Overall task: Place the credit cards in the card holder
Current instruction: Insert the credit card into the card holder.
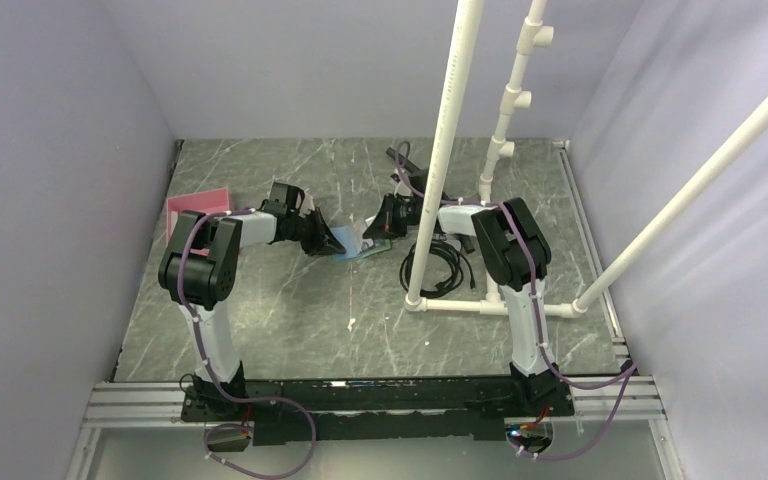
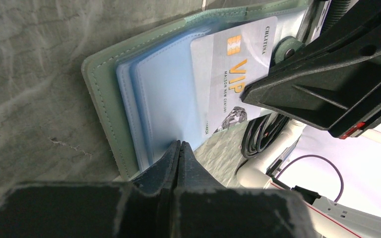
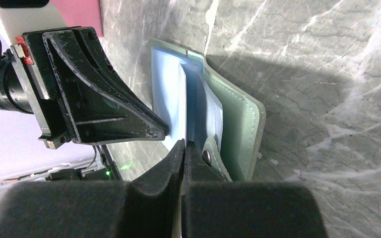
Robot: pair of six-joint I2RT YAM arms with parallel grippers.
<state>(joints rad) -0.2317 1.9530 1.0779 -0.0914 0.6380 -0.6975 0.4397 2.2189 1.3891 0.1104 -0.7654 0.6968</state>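
Card holder (image 2: 99, 96) is open near the middle of the bench (image 1: 290, 320), between the arms, green cover down.

Left fingers (image 2: 168, 161) are closed, pinching the edge of a pale blue sleeve. Right fingers (image 3: 171, 161) are closed on the silver VIP card (image 2: 223, 69), which lies across the sleeves. Cannot tell whether it is already in a pocket.

Judgement:
- Card is light, stiff and glossy, so likely slippery. Hold it by a short edge.
- Sleeves are soft film. Pin them at the mouth.

— What carries everything?
— A dark grey-green marbled table (image 1: 290, 320).
— And lying on it?
— A pink tray (image 1: 198, 205) at ten o'clock, a coiled black cable (image 1: 447, 268) at three, a white pipe frame (image 1: 490, 306) standing at four.
— The middle?
— The green card holder (image 1: 355, 247), open. Whether it touches the tabletop, I cannot tell.
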